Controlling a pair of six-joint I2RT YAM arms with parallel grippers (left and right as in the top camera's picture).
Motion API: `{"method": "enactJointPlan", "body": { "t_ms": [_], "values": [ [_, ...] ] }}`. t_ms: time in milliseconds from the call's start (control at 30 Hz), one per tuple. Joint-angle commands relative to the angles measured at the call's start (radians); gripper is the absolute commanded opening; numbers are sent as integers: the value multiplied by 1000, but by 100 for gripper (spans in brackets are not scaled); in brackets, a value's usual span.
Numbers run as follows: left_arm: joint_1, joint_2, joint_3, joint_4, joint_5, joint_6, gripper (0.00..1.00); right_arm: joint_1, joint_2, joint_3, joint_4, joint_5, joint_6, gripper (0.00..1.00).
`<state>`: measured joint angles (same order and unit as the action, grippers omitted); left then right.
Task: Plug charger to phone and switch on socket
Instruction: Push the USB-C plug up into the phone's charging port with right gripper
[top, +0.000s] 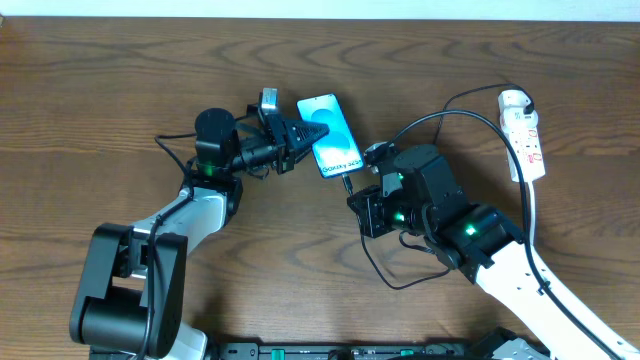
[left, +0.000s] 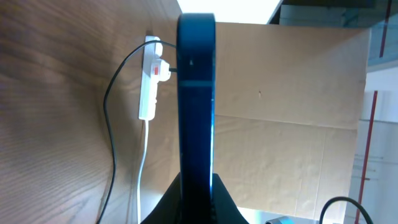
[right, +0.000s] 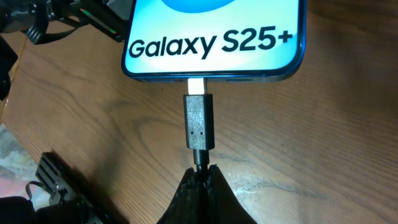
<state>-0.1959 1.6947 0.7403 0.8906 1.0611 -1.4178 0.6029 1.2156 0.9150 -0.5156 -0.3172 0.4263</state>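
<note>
The phone (top: 333, 140) lies left of centre, its cyan screen with black "Galaxy" text up. My left gripper (top: 305, 138) is shut on its left side; the left wrist view shows the phone (left: 196, 93) edge-on between the gripper's (left: 196, 199) jaws. In the right wrist view the charger's black connector (right: 199, 121) stands at the bottom edge of the phone (right: 211, 37), its silver tip partly in the port. My right gripper (right: 200, 171) is shut on the cable just behind it. The charger cable (top: 440, 118) loops to a white plug (top: 513, 100) in the socket (top: 524, 135).
The socket's white cord (top: 533, 215) runs down the right side past my right arm (top: 470, 235). Slack black cable (top: 385, 275) lies below the right wrist. The socket (left: 149, 81) and the black cable (left: 107, 99) also show in the left wrist view.
</note>
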Motion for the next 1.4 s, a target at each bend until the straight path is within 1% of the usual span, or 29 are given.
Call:
{"method": "enactJointPlan", "body": {
  "t_ms": [0, 267, 567, 800, 1033, 1367],
  "values": [
    [0, -9, 21, 17, 73, 54, 7, 12, 4, 4, 18, 21, 14, 1],
    [0, -9, 21, 17, 103, 100, 7, 12, 4, 4, 52, 21, 14, 1],
    [-2, -9, 21, 17, 111, 101, 8, 13, 4, 4, 64, 57, 14, 1],
    [-24, -9, 21, 18, 123, 117, 7, 12, 6, 4, 123, 63, 14, 1],
    [-34, -9, 21, 117, 162, 119, 8, 12, 16, 4, 177, 129, 11, 1],
    [-34, -9, 16, 118, 224, 120, 7, 12, 19, 4, 246, 143, 2, 1]
  ]
}}
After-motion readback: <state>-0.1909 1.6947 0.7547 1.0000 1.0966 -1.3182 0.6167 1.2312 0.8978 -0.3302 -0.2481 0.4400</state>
